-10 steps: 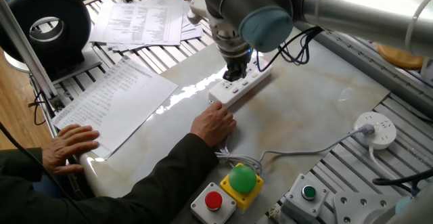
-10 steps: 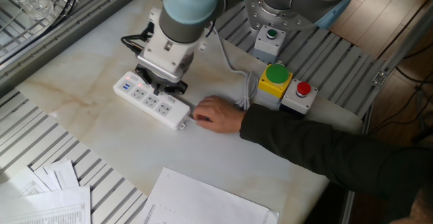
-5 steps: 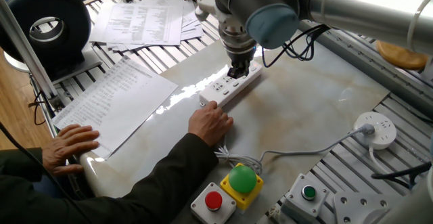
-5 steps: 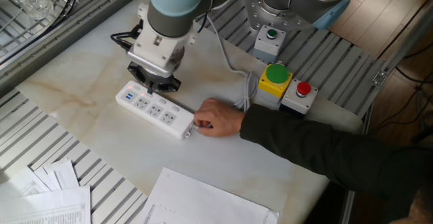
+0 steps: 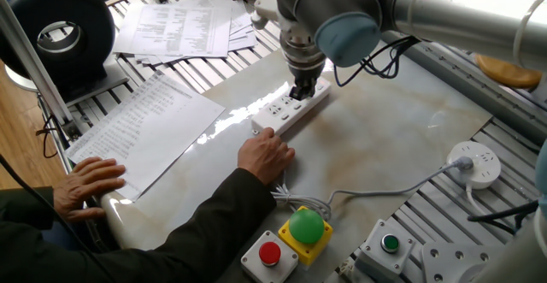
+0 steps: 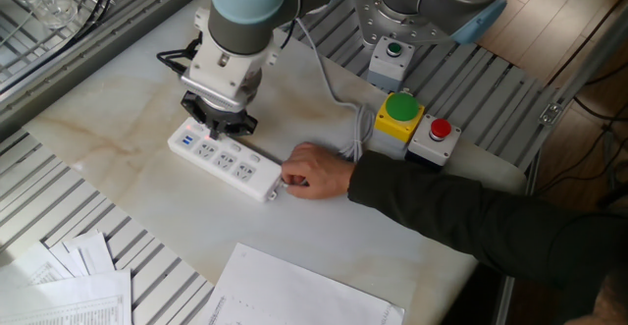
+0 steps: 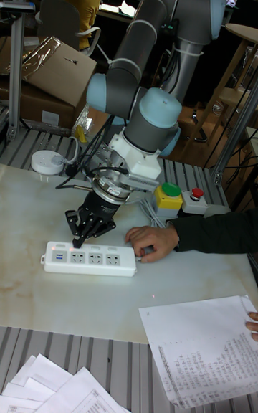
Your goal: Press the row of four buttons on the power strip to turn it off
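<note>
The white power strip (image 5: pixel 286 114) (image 6: pixel 225 159) (image 7: pixel 89 259) lies flat on the marble tabletop. A person's hand (image 5: pixel 267 156) (image 6: pixel 314 169) (image 7: pixel 150 241) holds its cord end steady. My gripper (image 5: pixel 300 91) (image 6: pixel 218 129) (image 7: pixel 78 242) points down at a slight tilt with its tips on the strip's long edge, near the end farthest from the hand. In the tall fixed view the fingertips meet in a point, so it is shut with nothing held. The four buttons run along that edge; a reddish one (image 6: pixel 202 132) peeks out beside the tips, and the rest are too small to make out.
A yellow box with a green push button (image 5: pixel 307 226) (image 6: pixel 401 108), a red button box (image 5: pixel 269 255) (image 6: pixel 439 131) and a grey box with a small green button (image 6: pixel 393 50) stand near the person's arm. A round white socket puck (image 5: pixel 475 162) and printed papers (image 5: pixel 145 125) are also on the table.
My gripper has crept along the strip's edge away from the person's hand, toward the far end. The strip itself shifted slightly a second ago and now lies still.
</note>
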Controlling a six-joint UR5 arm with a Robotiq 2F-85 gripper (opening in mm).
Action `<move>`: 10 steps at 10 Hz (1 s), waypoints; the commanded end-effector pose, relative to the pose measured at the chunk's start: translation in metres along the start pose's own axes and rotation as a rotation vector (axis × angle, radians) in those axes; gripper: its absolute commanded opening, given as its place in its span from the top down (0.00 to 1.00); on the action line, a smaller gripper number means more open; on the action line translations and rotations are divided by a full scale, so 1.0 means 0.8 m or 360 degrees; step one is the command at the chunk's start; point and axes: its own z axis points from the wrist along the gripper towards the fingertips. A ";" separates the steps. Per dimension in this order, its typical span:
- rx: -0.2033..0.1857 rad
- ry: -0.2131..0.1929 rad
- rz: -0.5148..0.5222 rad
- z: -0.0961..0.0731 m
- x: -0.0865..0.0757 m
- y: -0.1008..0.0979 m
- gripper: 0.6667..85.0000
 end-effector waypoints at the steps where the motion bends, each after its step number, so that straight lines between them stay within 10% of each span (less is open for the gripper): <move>1: -0.0024 -0.0032 0.0013 0.012 0.003 0.001 1.00; 3: -0.0005 -0.0047 0.0051 0.012 0.001 0.018 1.00; 6: 0.0046 0.0090 0.0058 -0.077 -0.008 0.038 1.00; 7: -0.0025 0.0055 0.0033 -0.079 -0.012 0.032 1.00; 10: 0.0021 0.0015 -0.0056 -0.045 -0.013 -0.010 1.00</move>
